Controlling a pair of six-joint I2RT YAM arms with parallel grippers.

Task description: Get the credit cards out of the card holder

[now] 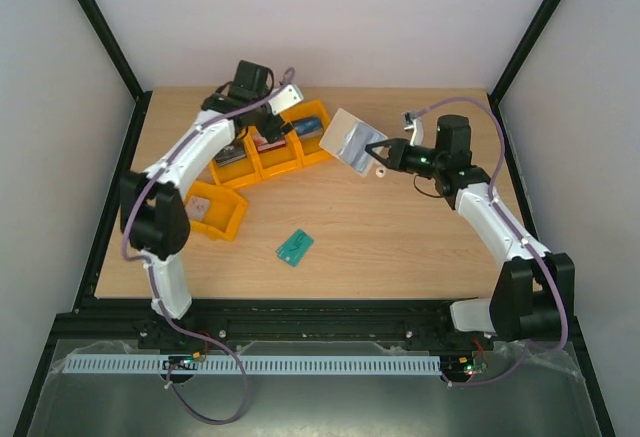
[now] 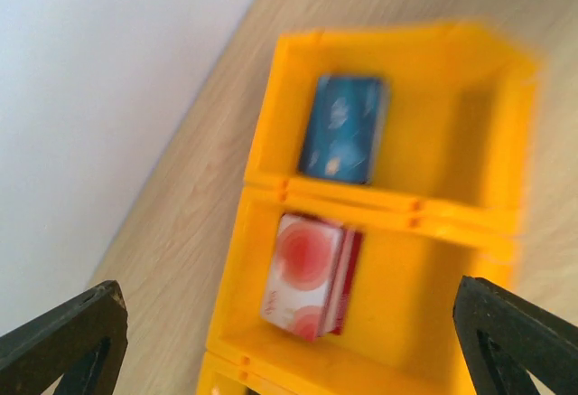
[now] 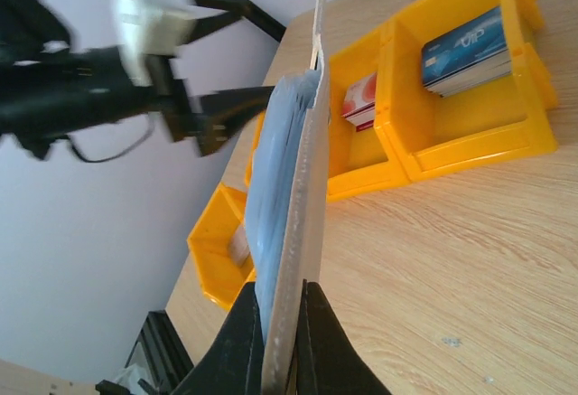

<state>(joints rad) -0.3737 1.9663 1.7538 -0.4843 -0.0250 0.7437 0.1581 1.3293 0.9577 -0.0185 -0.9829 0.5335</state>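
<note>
Far left: jaws wide apart on the left gripper [image 2: 289, 350], clutching nothing, hanging over the yellow bins [image 2: 406, 223], red-and-white credit cards [image 2: 307, 273] lying in one, a blue card [image 2: 343, 128] in the next beyond. Right of those: clamped tight on the card holder [image 1: 348, 140] with the right gripper [image 1: 380, 150], up off the table [image 1: 400, 247]. Blurry from the left wrist. Edge-on holder from the right wrist, so can't tell what's in the pockets.

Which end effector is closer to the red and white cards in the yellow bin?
Left. The left end effector hangs open directly above the red and white cards in the yellow bin; the right end effector is off to their right, shut on the card holder.
</note>
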